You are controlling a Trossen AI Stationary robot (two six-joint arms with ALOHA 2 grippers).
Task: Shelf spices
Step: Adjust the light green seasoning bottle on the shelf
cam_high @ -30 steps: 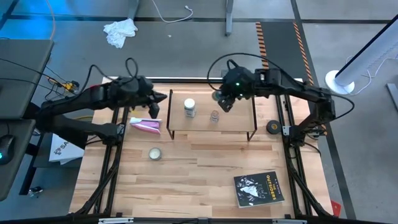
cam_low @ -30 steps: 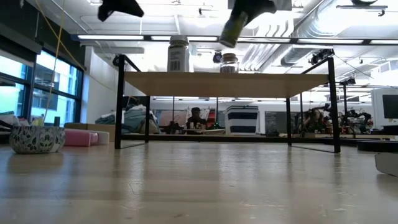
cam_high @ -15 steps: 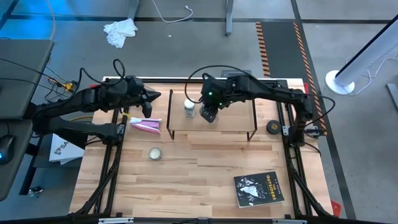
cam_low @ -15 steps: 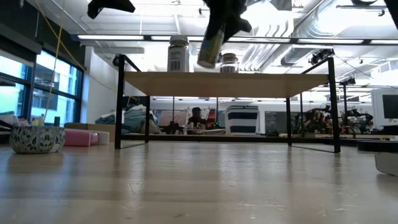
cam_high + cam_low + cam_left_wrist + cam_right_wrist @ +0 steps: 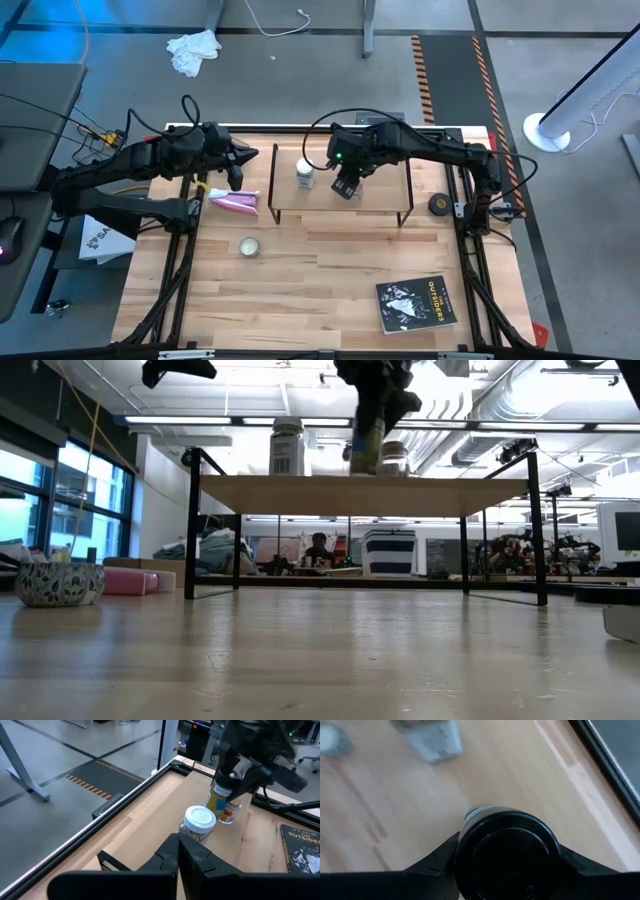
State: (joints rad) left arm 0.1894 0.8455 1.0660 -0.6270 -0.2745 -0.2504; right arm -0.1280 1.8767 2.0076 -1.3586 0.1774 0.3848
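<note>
The shelf is a low rack with a light wood top on thin black legs. The white-capped jar stands upright on that top. My right gripper is over the shelf beside it, shut on a black-capped jar with a yellow label. The small clear jar with brownish contents stands on the shelf just right of the held jar. My left gripper hovers shut off the shelf's left end, touching nothing. My right gripper pinches the dark jar at its black cap, one finger on each side. The fingers come from above, pointing down. The jar hangs upright below them, its base at the shelf top; whether it rests there I cannot tell.
A pink packet lies left of the shelf and a flat pale tin sits nearer. A book lies at the near right, a black round object by the right frame. A patterned bowl shows at the left.
My right gripper carried the dark jar from high over the shelf's far side toward the table's near side and down, stopping beside the white-capped jar. The jar was tilted and now hangs upright at the shelf top. My left gripper drew back slightly toward the left.
</note>
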